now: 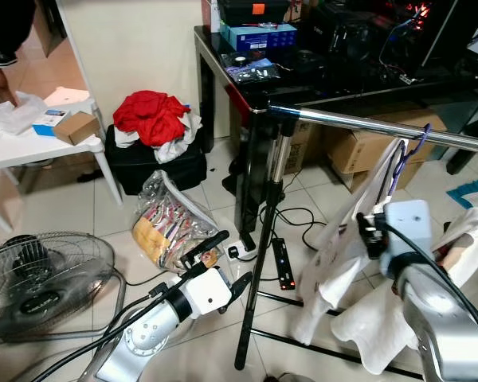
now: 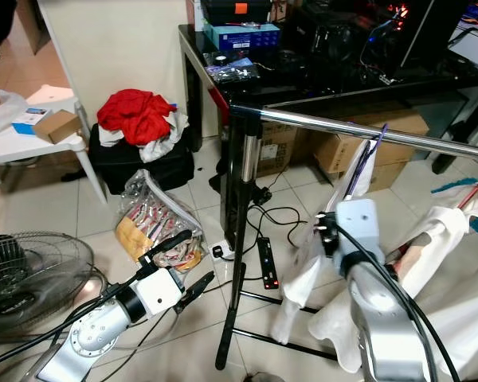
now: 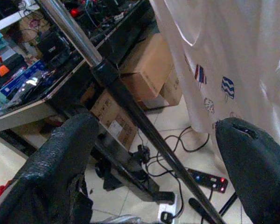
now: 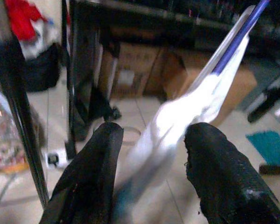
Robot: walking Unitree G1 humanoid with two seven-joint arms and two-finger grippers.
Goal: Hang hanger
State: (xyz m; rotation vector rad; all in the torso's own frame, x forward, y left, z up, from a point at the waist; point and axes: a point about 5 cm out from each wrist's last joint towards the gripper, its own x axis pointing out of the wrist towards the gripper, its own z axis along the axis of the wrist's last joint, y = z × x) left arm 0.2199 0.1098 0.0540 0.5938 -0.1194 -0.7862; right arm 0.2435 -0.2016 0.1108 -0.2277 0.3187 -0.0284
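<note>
A purple hanger [image 1: 406, 155] carries a white garment [image 1: 334, 255], and its hook sits over the chrome rail [image 1: 342, 121] of a clothes rack. My right gripper [image 4: 151, 154] is raised just below the rail and is shut on the garment-covered shoulder of the hanger [image 4: 210, 88]. The cloth fills the gap between its two fingers. My left gripper [image 1: 237, 256] hangs low beside the rack's upright pole [image 1: 261, 255]. It is open, with nothing between its fingers [image 3: 60, 163].
A floor fan [image 1: 40, 278] stands at my left. A plastic bag [image 1: 171, 219] and a power strip [image 1: 285, 263] with cables lie by the pole. Red clothes [image 1: 151, 115] top a black bag. A black desk [image 1: 303, 79] and cardboard boxes are behind the rail. More white cloth [image 1: 470, 231] lies at right.
</note>
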